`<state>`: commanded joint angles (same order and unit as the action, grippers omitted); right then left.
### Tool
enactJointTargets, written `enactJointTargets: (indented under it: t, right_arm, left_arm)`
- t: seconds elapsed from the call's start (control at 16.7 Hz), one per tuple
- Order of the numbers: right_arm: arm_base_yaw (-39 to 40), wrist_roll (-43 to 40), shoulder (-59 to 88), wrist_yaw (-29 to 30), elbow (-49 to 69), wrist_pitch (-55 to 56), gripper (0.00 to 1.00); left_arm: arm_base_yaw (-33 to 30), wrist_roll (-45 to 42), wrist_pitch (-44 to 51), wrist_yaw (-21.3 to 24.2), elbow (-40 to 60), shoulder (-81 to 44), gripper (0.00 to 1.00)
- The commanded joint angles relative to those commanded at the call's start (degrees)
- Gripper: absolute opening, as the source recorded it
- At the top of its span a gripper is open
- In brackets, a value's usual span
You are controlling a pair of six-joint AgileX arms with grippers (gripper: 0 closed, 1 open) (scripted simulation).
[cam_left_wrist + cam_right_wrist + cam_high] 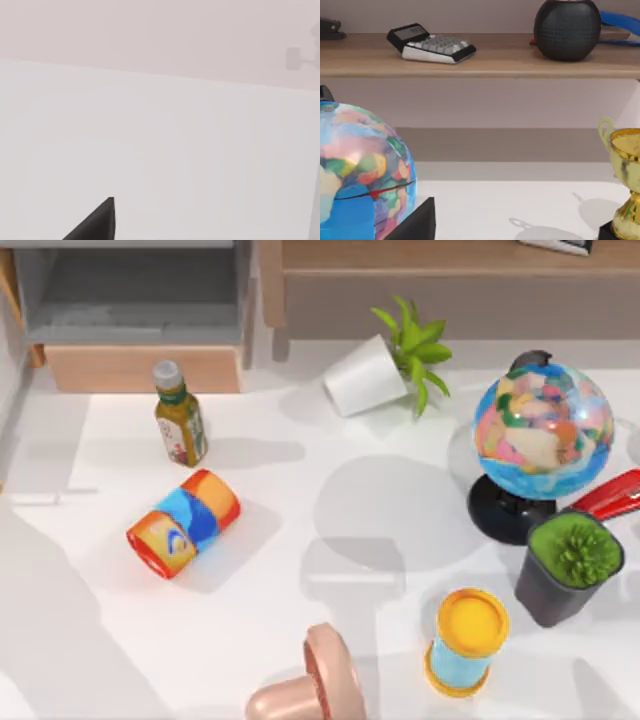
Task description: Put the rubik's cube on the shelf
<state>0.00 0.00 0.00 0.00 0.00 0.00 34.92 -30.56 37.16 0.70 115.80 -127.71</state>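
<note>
Shelf: long light-wood board along the far edge, right of centre, bearing calculator and dark round speaker.
Globe: on the table's right side.
Right gripper: just beside the globe, facing the shelf; opening cannot be told.
Left gripper: over a pale surface; opening cannot be told.

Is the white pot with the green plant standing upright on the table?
No, the white pot lies tipped on its side near the shelf, its green plant pointing sideways.

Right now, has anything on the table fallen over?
Yes. The white plant pot near the shelf lies tipped on its side, leaves pointing right. The red-orange-blue can at the table's left also lies on its side.
</note>
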Motion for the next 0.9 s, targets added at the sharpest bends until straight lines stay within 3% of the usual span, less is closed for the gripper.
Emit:
enactJointTargets:
  t: [0.24,0.48,0.9]
  right_arm:
    - [0.0,0.0,0.0,0.0,0.0,0.0,1.00]
    - [0.0,0.0,0.0,0.0,0.0,0.0,1.00]
    - [0.0,0.0,0.0,0.0,0.0,0.0,1.00]
  left_arm:
    - [-8.0,14.0,20.2,-0.2,10.5,-4.3,1.00]
    - [-14.3,24.9,33.9,-0.1,17.4,-8.2,1.00]
    - [-16.6,28.7,38.4,0.0,19.3,-10.4,1.00]
